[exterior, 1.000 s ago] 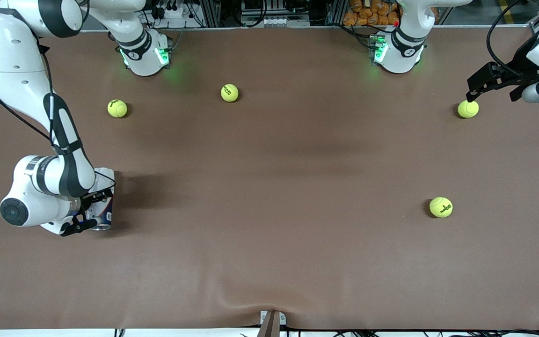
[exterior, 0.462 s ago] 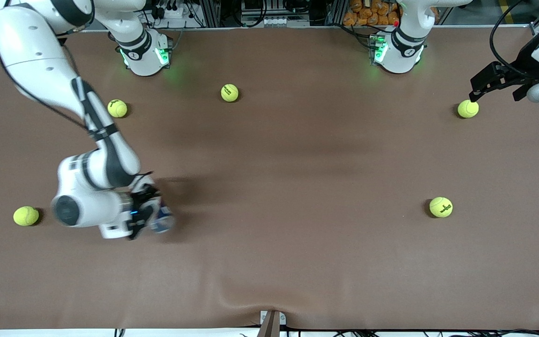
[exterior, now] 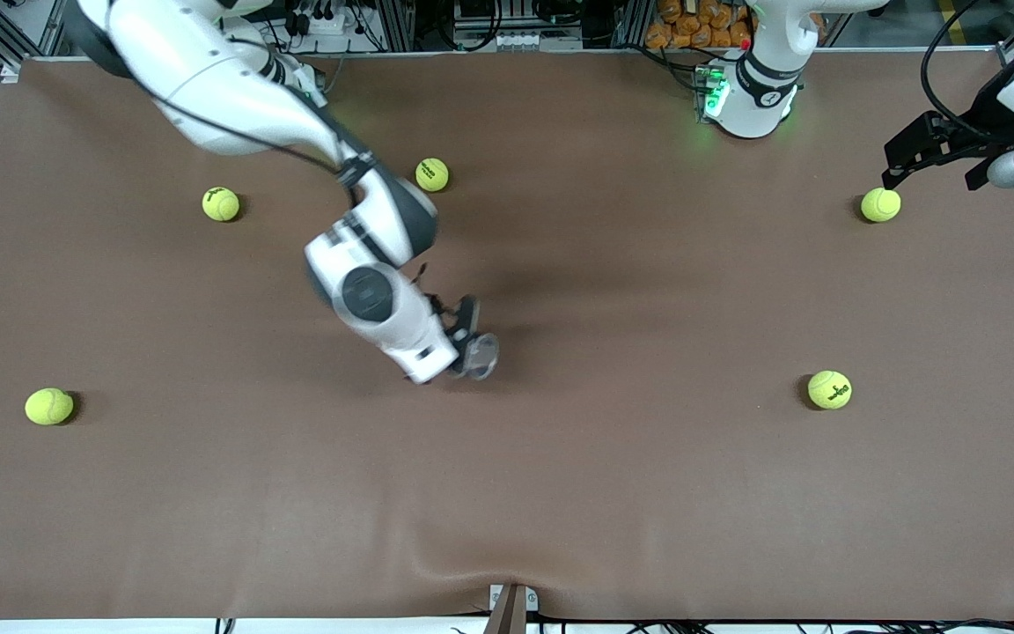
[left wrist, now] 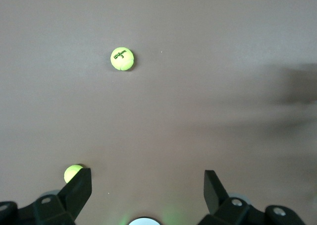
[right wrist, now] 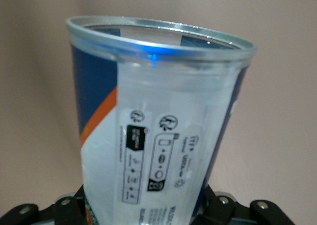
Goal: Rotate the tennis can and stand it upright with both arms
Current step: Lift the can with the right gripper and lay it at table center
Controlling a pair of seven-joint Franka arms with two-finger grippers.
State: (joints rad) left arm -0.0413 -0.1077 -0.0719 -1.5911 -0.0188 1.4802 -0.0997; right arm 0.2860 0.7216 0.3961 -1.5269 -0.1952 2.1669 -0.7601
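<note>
White R arm bent mid-table | right tool w/ tennis can

The tennis can, a clear plastic cylinder with a white, dark-blue and orange label and an open rim, sits between the right tool's fingers. It is above the middle of the tabletop.
</note>
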